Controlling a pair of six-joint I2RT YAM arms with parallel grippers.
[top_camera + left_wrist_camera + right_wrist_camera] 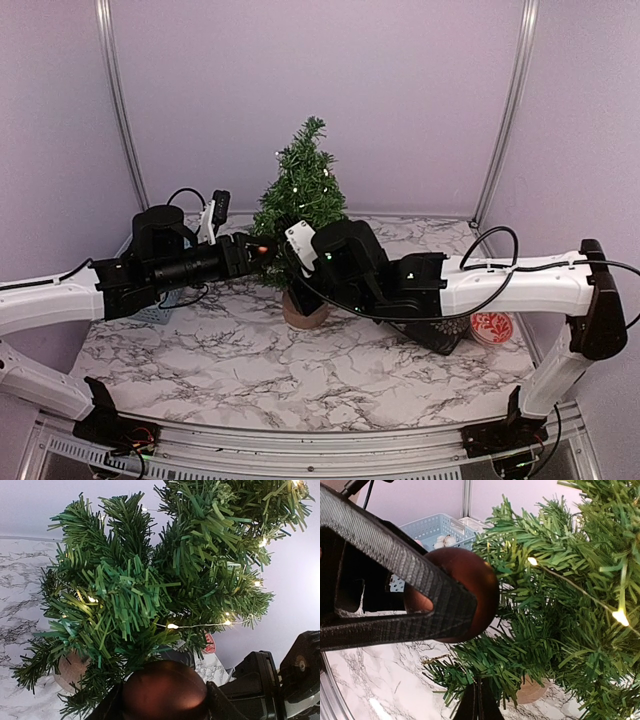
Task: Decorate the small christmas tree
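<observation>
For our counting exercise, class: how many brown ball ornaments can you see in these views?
1. The brown ball is held in the left tool at the lower branches of the small christmas tree. Others may be hidden in the blue basket or behind branches.

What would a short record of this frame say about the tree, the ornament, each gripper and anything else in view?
small christmas tree: upright on its wooden base, mid marble table
string lights: lit
bauble: reddish-brown ball at the lower branches, not yet hung
left gripper: shut on the bauble
right gripper: shut, close under the lower branches; nothing visibly held
blue basket: behind the left arm
</observation>
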